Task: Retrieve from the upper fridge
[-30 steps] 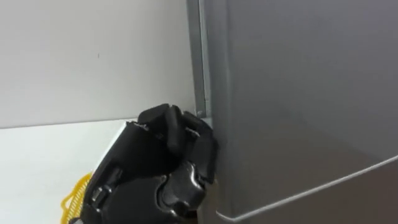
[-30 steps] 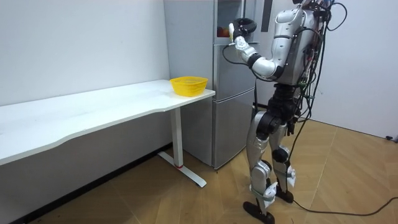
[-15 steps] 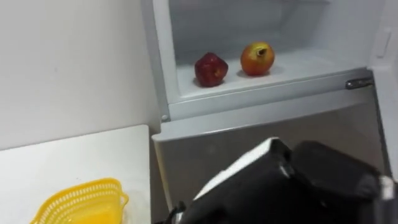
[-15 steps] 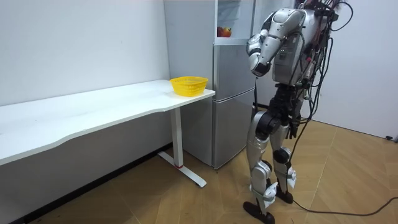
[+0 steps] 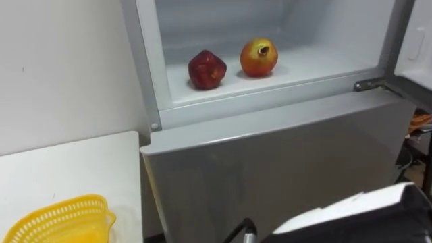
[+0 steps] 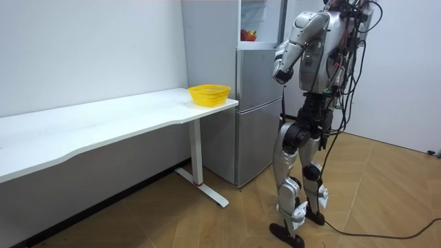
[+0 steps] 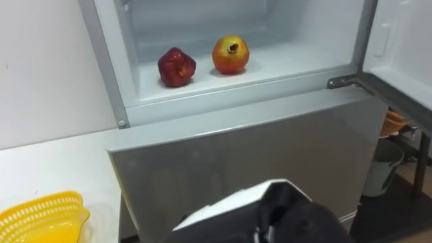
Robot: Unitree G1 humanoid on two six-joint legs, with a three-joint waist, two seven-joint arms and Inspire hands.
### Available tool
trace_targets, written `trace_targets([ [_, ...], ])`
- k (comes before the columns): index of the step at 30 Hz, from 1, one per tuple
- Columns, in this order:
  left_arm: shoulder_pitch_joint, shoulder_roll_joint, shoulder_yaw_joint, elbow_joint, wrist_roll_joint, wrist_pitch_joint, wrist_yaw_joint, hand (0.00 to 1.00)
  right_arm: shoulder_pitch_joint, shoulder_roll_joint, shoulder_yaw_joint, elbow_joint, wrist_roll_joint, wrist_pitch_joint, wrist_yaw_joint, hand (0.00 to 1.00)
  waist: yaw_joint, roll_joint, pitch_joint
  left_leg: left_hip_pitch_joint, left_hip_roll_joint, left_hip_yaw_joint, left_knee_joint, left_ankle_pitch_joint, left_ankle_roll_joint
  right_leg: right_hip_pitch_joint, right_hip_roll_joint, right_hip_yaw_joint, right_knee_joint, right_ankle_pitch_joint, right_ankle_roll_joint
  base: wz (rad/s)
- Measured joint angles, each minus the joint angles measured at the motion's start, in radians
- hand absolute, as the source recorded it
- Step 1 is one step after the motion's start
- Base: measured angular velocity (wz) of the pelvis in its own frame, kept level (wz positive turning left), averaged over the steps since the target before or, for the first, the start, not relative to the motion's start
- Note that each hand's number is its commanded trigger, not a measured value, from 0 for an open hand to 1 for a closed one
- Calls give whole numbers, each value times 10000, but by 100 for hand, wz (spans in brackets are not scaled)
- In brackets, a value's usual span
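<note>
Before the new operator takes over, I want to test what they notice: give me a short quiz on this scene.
1. True or false: the upper fridge door is shut.
2. How many fruits lie on its shelf?
3. The basket stands: A on the table, B in the fridge, C on the floor.
Key: 1 false; 2 two; 3 A.

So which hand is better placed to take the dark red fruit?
Probably the left: the left hand is raised before the chest, below the open compartment; the dark red fruit lies at the shelf's left, the open door on the right.
</note>
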Motion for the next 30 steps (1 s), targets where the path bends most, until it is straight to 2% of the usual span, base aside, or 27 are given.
trace_targets([
  [11,60,2,138,13,-37,-2,-20,0,-41,3,99,30,6,-26,-33,0,86,-11,3,97,-1,9,-10,-1,-1,12,0,4,17,-11,-18,0],
  [18,68,11,306,2,-74,-1,37,0,141,-16,254,59,462,-25,-193,0,561,-86,-24,138,13,-3,-75,18,-24,14,29,57,45,-13,-28,-1],
  [20,166,47,709,-65,52,-8,116,0,176,-8,36,79,467,-103,-226,0,763,-116,-24,266,25,35,-149,27,-38,31,40,78,62,-3,-45,-10],
  [23,486,212,1911,-474,660,-102,723,0,427,-19,-268,350,751,-495,-591,0,1230,-173,-96,283,39,60,-193,43,-64,70,54,63,55,-19,-74,-4],
  [25,1135,503,3440,-992,1467,-506,1703,0,853,-7,-783,344,749,-776,-881,0,1776,-177,-116,334,65,59,-198,56,-86,117,75,28,42,-16,-85,-7],
  [26,1343,561,3865,-1093,1799,-614,1974,0,965,-4,-949,343,734,-828,-926,0,1890,-174,-117,368,69,55,-214,57,-88,159,76,-5,31,-19,-90,0],
  [27,1855,713,4807,-1360,2469,-744,2602,0,1157,15,-1456,354,727,-916,-1009,0,2122,-169,-133,449,70,8,-262,57,-90,220,81,-8,13,-36,-118,0],
  [28,2303,772,5796,-1732,3225,-816,3247,0,1286,24,-1844,423,745,-1024,-1148,0,2263,-155,-152,550,58,-62,-356,62,-99,280,81,-44,1,-61,-147,5],
  [29,2467,784,6212,-1871,3594,-911,3632,0,1327,38,-2010,485,753,-1058,-1233,0,2293,-150,-146,607,57,-81,-398,67,-107,336,80,-92,-21,-67,-150,16],
  [30,2638,793,6880,-1988,4350,-1187,4455,0,1456,59,-2224,568,801,-1116,-1370,0,2456,-180,-165,683,43,-136,-436,64,-113,427,71,-186,-118,-74,-153,13],
])
